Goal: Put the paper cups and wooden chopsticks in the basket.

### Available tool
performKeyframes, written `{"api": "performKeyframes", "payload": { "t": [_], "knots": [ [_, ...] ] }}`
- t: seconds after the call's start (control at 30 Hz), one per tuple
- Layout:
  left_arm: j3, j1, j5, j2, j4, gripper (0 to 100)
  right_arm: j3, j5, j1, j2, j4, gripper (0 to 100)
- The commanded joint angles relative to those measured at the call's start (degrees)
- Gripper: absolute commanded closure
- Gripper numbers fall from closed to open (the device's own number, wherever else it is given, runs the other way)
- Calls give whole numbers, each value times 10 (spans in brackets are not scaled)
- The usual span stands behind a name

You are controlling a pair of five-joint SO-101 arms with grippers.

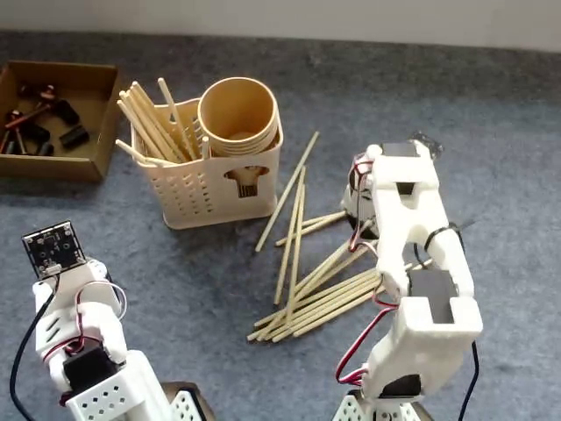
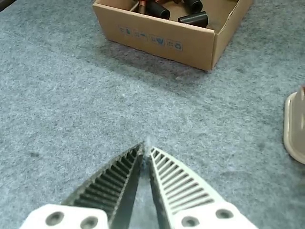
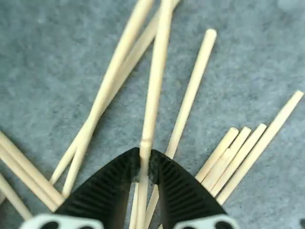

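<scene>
A cream slotted plastic basket (image 1: 206,197) stands on the grey felt-covered bench (image 1: 202,289), towards the far side. Its one compartment holds a nested stack of tan paper cups (image 1: 238,114), upright and open upward. The compartment beside it holds a leaning bunch of pale wooden chopsticks (image 1: 153,127) that rise above the rim.

Many more loose wooden chopsticks (image 1: 320,298) lie scattered on the bench between the basket and the white right arm (image 1: 421,263). Some are fanned side by side and others cross them. The right arm bends over this pile. In the right wrist view its black ribbed jaws are clenched on one thin wooden chopstick (image 3: 155,86), gripping it near one end. The rest of the stick runs away from the jaws over the other sticks.

The white left arm (image 1: 88,351) sits at the near edge, well apart from the basket. Its jaws, one black and one white, are pressed together tip to tip with nothing between them, above bare felt. Beyond them stands an open brown cardboard box (image 2: 162,40) with small black parts (image 2: 193,19) inside.
</scene>
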Motion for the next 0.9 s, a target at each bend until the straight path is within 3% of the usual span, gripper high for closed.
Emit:
{"api": "performKeyframes", "payload": {
  "t": [0.0,0.4,0.87],
  "knots": [
    [-15,20,-1,-6,-11,986,-2,2,6,-49,7,993],
    [-15,20,-1,-6,-11,986,-3,3,6,-192,68,993],
    [-15,20,-1,-6,-11,986,-5,106,4,-387,67,993]
  ]
}}
